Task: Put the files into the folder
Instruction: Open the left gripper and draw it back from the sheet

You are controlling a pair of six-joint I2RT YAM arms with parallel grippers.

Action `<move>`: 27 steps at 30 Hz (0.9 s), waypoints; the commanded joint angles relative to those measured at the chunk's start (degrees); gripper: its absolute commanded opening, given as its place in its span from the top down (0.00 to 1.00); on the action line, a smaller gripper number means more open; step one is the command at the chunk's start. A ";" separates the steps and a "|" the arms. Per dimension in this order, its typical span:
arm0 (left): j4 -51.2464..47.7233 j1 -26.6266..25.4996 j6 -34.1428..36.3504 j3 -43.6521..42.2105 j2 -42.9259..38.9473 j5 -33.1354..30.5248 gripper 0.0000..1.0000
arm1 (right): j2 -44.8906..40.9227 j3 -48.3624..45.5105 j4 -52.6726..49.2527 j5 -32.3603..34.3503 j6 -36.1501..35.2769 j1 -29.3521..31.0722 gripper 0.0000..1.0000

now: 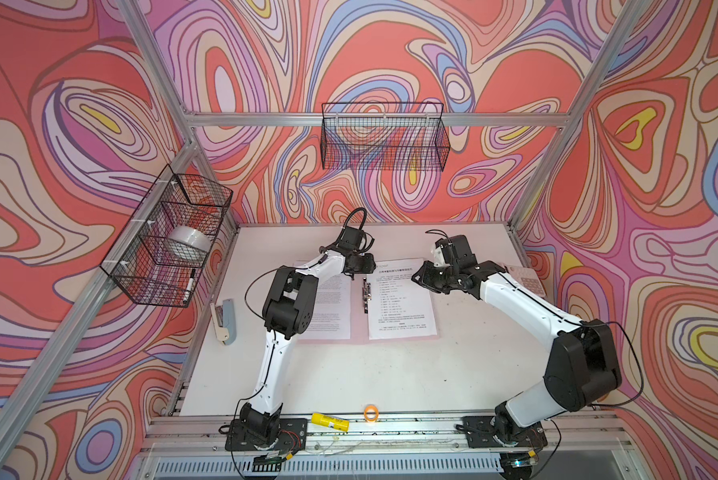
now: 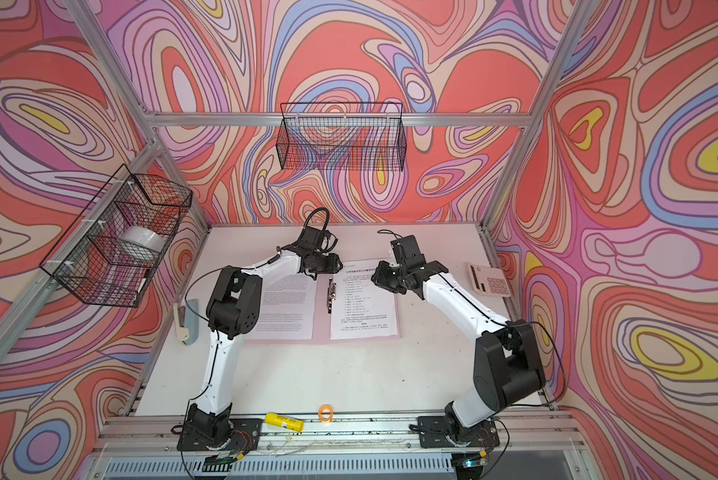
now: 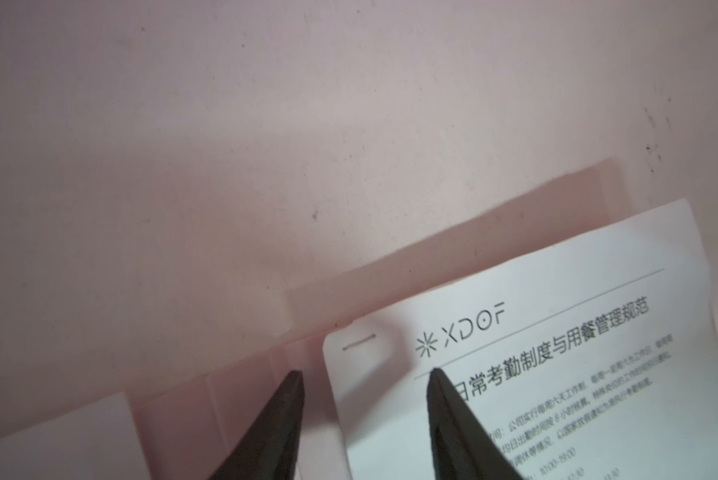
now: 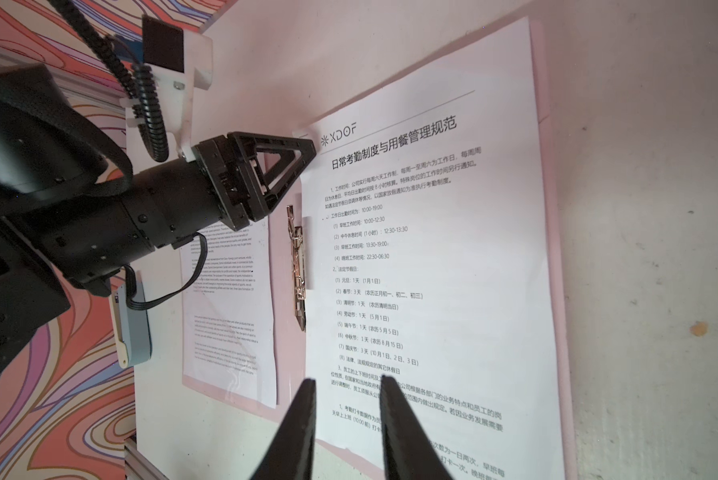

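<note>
Table (image 1: 349, 374): a white top filling the lower middle of both top views. The open folder lies on it.
Folder (image 1: 359, 326): pale pink, spread flat at the centre of both top views, its spine running up and down the frame. It looks like thin plastic, so probably bendy and slick.
Headed sheet (image 1: 403, 303): white, with a logo and heading at its top. It lies on the folder's right half with pink margin showing around it, its inner edge just beside the clip.
Plain sheet (image 1: 332, 305): dense text, on the folder's left half, partly hidden by the left arm.
Handling: the paper is likely very light, limp and easily creased. Flat on smooth plastic, it gives little to pinch. A corner or free edge looks the best hold, and a flat push should slide it.
Left gripper (image 3: 363, 372): fingers spread and empty, straddling the headed sheet's upper inner corner. One fingertip is over the pink spine, the other over the heading.
Right gripper (image 4: 346, 378): fingers narrowly parted, gripping nothing, above the headed sheet.
Clip (image 1: 366, 295): slim and silver, on the spine between the two sheets. Whether it pins any paper, I cannot tell.
</note>
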 commanded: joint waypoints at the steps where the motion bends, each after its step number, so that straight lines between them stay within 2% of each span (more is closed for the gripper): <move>1: -1.92 0.56 1.05 0.50 0.07 -3.01 0.39 | 0.35 -0.24 1.09 0.59 0.19 0.36 0.72; 3: -2.17 0.85 1.21 0.98 -0.99 -3.68 0.34 | 0.29 -0.11 1.12 0.59 0.11 0.36 0.72; 5: -3.54 1.09 1.52 1.88 -2.34 -4.91 0.19 | 0.29 0.32 1.00 0.59 -0.05 0.34 0.72; 6: -3.85 1.30 2.10 2.09 -3.44 -5.62 0.17 | 0.46 0.54 1.16 0.50 -0.12 0.36 0.72; 7: -4.57 1.43 2.48 2.19 -4.55 -6.66 0.08 | 0.61 0.71 1.32 0.37 -0.12 0.36 0.72; 10: -6.64 2.16 3.36 1.15 -9.35 -7.67 0.01 | 2.20 0.77 2.41 -0.34 -0.38 0.32 0.69; 14: -6.30 3.86 3.50 -6.65 -19.66 -7.19 0.00 | 5.22 0.37 4.94 -2.40 -0.74 0.36 0.69; 17: -5.68 6.40 4.21 -14.22 -27.58 -9.66 0.00 | 7.98 0.51 6.17 -3.68 -1.16 0.36 0.68; 19: -5.73 9.89 3.91 -18.39 -31.35 -9.23 0.00 | 9.49 0.38 7.31 -4.52 -1.40 0.36 0.69; 24: -2.39 21.39 0.76 -29.90 -37.80 -1.96 0.00 | 11.89 -0.43 10.05 -7.70 -0.92 0.36 0.70; 27: -2.34 23.50 0.69 -34.45 -40.32 -3.97 0.00 | 13.64 -1.75 11.36 -9.16 -0.45 0.44 0.69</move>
